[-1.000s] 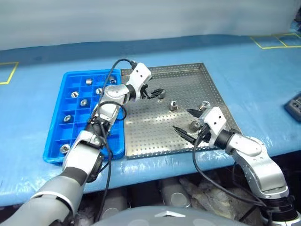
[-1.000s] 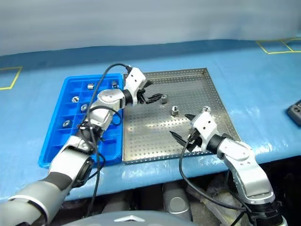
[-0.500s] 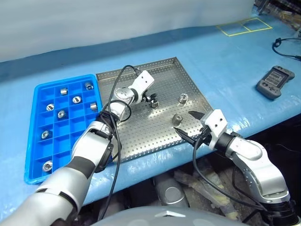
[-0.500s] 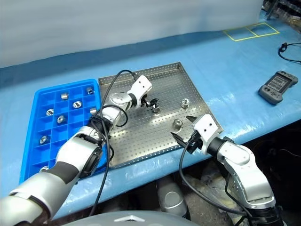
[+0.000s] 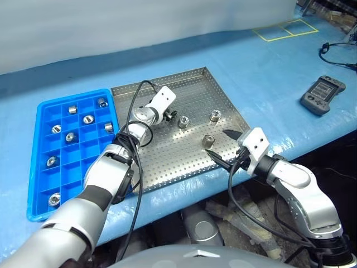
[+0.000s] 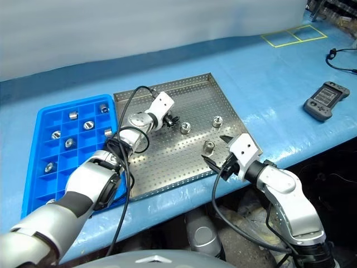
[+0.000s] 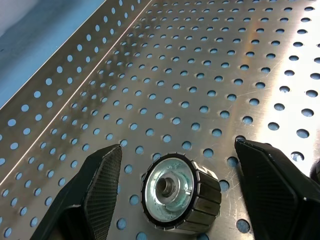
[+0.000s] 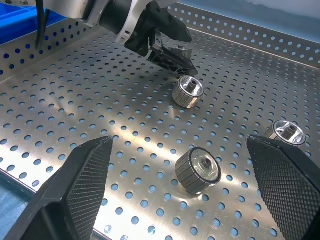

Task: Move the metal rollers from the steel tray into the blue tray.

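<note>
Left gripper (image 7: 170,190), jaws open, already straddles the leftmost roller (image 7: 180,200) on the steel tray (image 5: 162,162), hollow end facing the wrist; right gripper (image 5: 226,148), jaws open, sits nearer the other three rollers.

1. No readable text, label, brand or number anywhere.
2. Only markings: yellow taped outlines on the blue table cover (image 5: 262,72) at about 1 o'clock, without lettering.
3. Dark handheld controller (image 5: 319,95) at 3 o'clock: nothing legible on it.
</note>
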Tool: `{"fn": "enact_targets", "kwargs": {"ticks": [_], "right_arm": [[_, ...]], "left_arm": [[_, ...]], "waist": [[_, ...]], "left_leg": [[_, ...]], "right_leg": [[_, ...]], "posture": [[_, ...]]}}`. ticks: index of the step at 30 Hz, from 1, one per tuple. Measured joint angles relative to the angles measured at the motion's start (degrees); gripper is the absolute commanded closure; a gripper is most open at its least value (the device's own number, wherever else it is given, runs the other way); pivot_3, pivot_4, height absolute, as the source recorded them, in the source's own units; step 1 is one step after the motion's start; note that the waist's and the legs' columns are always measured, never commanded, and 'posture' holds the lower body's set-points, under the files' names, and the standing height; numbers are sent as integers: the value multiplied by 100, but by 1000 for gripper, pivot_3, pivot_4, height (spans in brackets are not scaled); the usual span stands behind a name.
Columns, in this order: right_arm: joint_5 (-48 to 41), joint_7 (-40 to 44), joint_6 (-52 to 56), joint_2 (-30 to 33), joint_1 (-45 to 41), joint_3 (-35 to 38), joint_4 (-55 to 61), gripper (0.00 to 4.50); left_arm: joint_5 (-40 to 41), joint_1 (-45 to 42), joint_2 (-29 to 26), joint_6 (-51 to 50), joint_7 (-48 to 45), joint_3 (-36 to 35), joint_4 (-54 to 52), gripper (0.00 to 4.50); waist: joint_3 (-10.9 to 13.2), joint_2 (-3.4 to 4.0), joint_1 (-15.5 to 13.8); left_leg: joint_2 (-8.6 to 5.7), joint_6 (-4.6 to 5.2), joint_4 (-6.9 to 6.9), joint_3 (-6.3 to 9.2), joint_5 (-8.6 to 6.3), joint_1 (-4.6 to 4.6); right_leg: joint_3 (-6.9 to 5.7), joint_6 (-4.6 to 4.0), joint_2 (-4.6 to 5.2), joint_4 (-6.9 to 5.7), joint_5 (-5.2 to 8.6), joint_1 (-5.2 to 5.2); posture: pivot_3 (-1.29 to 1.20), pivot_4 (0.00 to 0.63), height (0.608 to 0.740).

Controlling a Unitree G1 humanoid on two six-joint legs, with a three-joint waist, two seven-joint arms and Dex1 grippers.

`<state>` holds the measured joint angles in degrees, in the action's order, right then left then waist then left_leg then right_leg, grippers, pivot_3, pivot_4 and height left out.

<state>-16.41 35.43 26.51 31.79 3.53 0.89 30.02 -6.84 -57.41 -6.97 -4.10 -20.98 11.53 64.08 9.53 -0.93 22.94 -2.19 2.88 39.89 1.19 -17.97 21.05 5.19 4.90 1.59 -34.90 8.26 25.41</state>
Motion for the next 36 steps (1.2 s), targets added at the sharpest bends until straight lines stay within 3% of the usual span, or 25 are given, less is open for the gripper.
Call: {"fn": "enact_targets", "kwargs": {"ticks": [3, 5, 8, 13, 15, 25, 28, 36], "right_arm": [[-1, 2, 0, -2, 0, -4, 0, 0], [-4, 1, 0, -4, 1, -4, 0, 0], [-7, -3, 0, -19, 1, -4, 0, 0], [-11, -10, -1, -36, 3, -4, 0, 0], [-11, -12, -1, -42, 3, -4, 0, 0], [-8, -18, -11, -60, -40, -17, -12, 0], [-8, -11, -18, -66, -63, -40, -25, 0], [1, 189, -73, -87, -282, -233, -344, 0]], "left_arm": [[9, 0, 13, -24, -24, -25, 45, 755], [16, 0, 20, -48, -38, -63, 58, 1145], [31, 0, 55, -106, -121, -109, 72, 2106], [26, -12, 70, -169, -214, -159, 71, 2106], [21, -12, 70, -170, -220, -171, 71, 2457], [49, 49, -8, -184, -321, -218, -46, 2457], [185, 306, -89, -298, -611, -276, -632, 2457], [1070, 1628, -1207, -2040, -2017, -486, -4423, 2457]], "waist": [[0, 0, 2], [0, 0, 3], [0, 0, 4], [-1, 1, 6], [-1, 1, 8], [-1, 1, 21], [0, 1, 9], [-2, 6, -27]], "left_leg": [[-12, 10, 0, -4, -5, -1], [-18, 16, 0, -8, -8, -1], [-20, 22, 0, -11, -11, -2], [-20, 22, 0, -12, -12, -4], [-20, 22, 0, -13, -12, -3], [-20, 22, 0, -17, -12, -5], [-19, 22, 0, -17, -12, -2], [-17, 21, -1, -17, -12, -6]], "right_leg": [[17, 16, 8, -2, 1, 0], [23, 23, 14, -1, -2, 0], [25, 27, 18, 1, -5, 0], [25, 29, 18, 0, -5, -1], [25, 29, 18, 0, -5, -1], [30, 31, 17, -1, -6, 0], [30, 27, 17, -3, -9, 5], [32, 1, 22, -15, -25, 13]], "posture": [[-401, 150, 740], [-402, 150, 740], [-404, 150, 740], [-403, 150, 740], [-403, 150, 740], [-378, 150, 740], [-378, 150, 740], [-319, 150, 740]]}}
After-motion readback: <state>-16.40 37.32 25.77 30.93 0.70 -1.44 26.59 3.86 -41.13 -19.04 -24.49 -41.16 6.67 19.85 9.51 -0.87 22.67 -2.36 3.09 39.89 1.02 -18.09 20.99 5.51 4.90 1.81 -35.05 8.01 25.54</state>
